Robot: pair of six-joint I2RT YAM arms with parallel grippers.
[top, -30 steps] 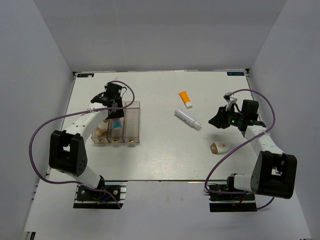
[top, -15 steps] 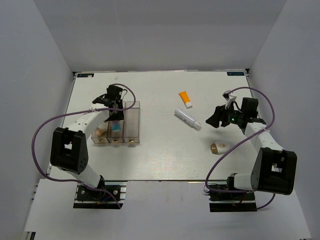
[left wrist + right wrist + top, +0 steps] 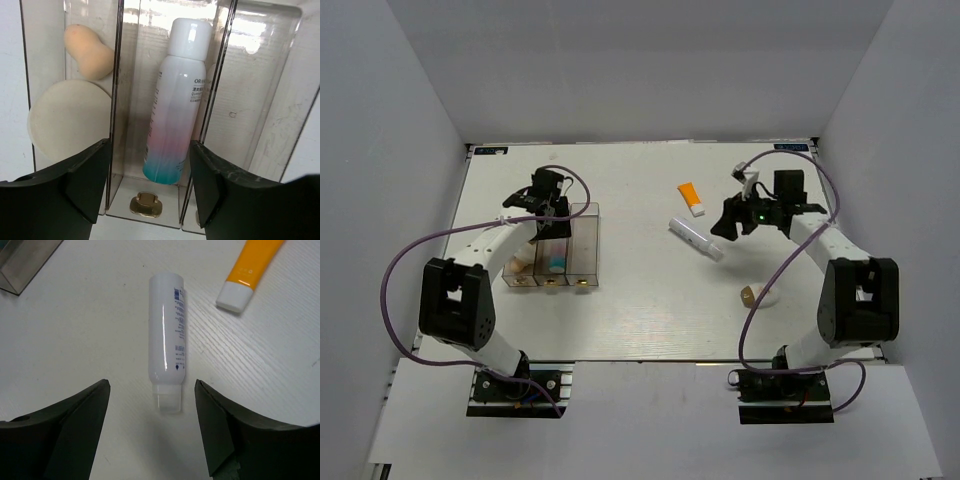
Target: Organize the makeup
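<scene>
Top external view shows us the box (image 3: 584, 252) on the left of the table (image 3: 640, 330), with a broad stretch of bare table between it and the slim tube (image 3: 696, 239). Our left gripper (image 3: 149, 176) hangs released over the middle compartment, jaws spread about as wide as its walls. The teal tube (image 3: 172, 115) lies inside, untouched. The puff (image 3: 70, 120) and a sponge (image 3: 89, 50) fill the left compartment. Our right gripper (image 3: 152, 426) is released too, its jaws flanking the slim tube's cap without contact. The orange tube (image 3: 692, 198) lies just beyond, and the egg (image 3: 758, 295) sits nearer the arms.
</scene>
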